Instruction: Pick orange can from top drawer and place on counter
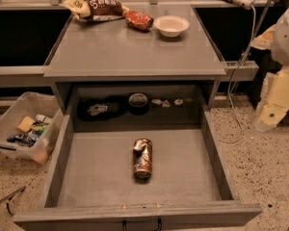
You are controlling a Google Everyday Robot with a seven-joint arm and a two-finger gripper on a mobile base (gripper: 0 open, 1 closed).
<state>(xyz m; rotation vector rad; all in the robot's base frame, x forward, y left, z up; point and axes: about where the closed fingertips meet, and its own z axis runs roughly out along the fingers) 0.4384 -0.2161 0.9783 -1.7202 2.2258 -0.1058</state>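
The orange can (142, 159) lies on its side in the middle of the open top drawer (96, 172), with one end toward the drawer front. The drawer is pulled far out below the grey counter (135, 49). My gripper (272, 107) is at the right edge of the view, on the pale arm. It is beside the drawer's right wall, well apart from the can, and holds nothing that I can see.
A brown-and-yellow snack bag (94, 6), a shiny red can-sized item (139, 19) and a white bowl (171, 25) sit at the counter's far edge. Small dark items (137, 102) lie at the drawer's back. A clear plastic bin (24, 129) stands on the floor at left. Cables (241, 81) hang at right.
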